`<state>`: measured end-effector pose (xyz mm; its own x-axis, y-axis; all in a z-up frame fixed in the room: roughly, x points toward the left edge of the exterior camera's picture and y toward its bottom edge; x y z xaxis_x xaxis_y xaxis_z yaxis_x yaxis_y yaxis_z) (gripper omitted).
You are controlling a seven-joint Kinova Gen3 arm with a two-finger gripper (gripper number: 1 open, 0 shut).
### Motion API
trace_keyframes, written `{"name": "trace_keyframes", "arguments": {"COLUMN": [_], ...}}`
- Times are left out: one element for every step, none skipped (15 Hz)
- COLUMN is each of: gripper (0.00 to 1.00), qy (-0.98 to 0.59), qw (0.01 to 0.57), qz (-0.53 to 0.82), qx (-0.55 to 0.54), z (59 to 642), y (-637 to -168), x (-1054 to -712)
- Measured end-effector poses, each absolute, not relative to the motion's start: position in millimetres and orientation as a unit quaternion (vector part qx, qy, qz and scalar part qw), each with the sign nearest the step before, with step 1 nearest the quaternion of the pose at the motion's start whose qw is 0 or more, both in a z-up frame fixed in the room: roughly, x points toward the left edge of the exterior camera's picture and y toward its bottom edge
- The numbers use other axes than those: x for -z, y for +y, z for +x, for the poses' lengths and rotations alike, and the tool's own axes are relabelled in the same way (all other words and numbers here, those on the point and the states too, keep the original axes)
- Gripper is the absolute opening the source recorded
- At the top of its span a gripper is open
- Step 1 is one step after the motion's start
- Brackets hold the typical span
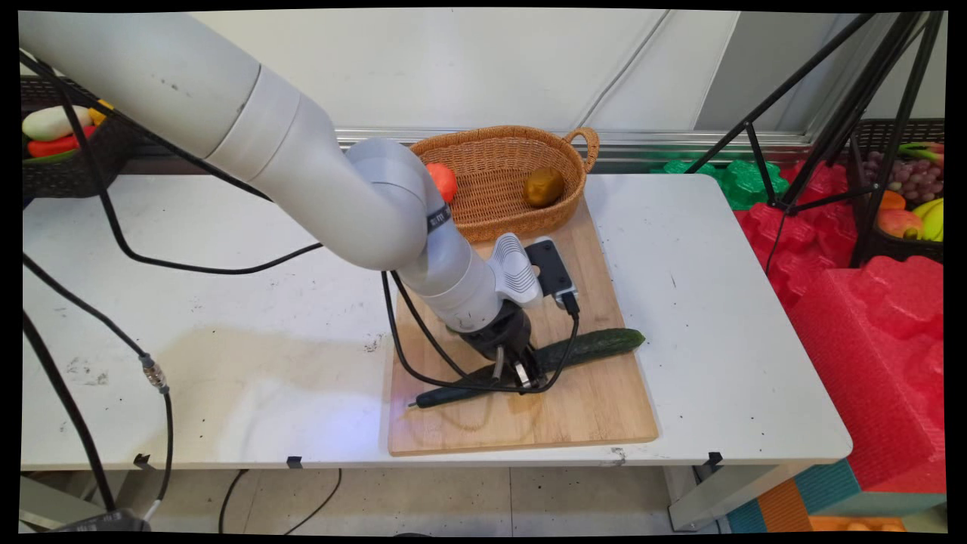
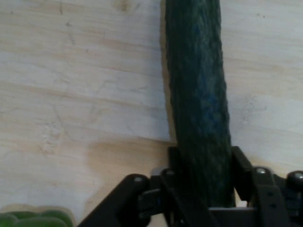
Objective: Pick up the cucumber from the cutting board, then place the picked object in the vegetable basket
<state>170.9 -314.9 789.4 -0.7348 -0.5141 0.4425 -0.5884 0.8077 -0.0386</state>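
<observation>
I see the white table (image 1: 227,363) with a wooden cutting board (image 1: 589,408) lying on its near middle; I take the board as my landmark. At the board's far end sits a woven basket (image 1: 498,162), its near edge overlapping the board, holding a brownish potato-like piece (image 1: 543,187) and an orange-red piece (image 1: 442,181) half hidden by the arm. Across the middle of the board lies a long dark green cucumber (image 1: 597,345), slanted, one end toward the board's right edge and the other toward its near left. My gripper (image 1: 511,370) is down on the board at about the cucumber's midpoint. In the hand view the fingers (image 2: 241,172) stand on either side of the cucumber (image 2: 199,94), closed against its flanks, so I read them as clamped on it. To hold this well, I judge the grip should stay near the cucumber's middle, so it hangs level, with light pressure.
</observation>
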Motion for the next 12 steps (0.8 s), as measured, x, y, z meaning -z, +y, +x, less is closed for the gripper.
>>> {"name": "trace_keyframes", "arguments": {"gripper": [0.0,0.0,0.0,0.0,0.0,0.0,0.0,0.0,0.0,0.0,0.0,0.0], "qy": [-0.927,-0.927,-0.926,-0.926,-0.925,-0.924,-0.923,-0.921,-0.919,-0.916,-0.914,-0.912], "qw": [0.21,0.21,0.211,0.212,0.215,0.217,0.222,0.226,0.231,0.237,0.241,0.243], "qz": [0.297,0.298,0.298,0.298,0.298,0.298,0.298,0.298,0.299,0.299,0.301,0.303], "qx": [-0.089,-0.09,-0.091,-0.093,-0.096,-0.099,-0.105,-0.109,-0.114,-0.121,-0.128,-0.133], "z": [170.8,170.6,170.5,170.7,171.0,171.4,171.9,172.4,173.3,174.5,176.4,177.9], "y": [-313.5,-311.9,-310.6,-309.0,-307.5,-306.4,-305.3,-304.6,-304.0,-303.7,-303.7,-304.1], "x": [-789.4,-790.0,-791.3,-794.1,-798.8,-804.2,-812.6,-820.0,-828.1,-841.0,-852.5,-860.4]}}
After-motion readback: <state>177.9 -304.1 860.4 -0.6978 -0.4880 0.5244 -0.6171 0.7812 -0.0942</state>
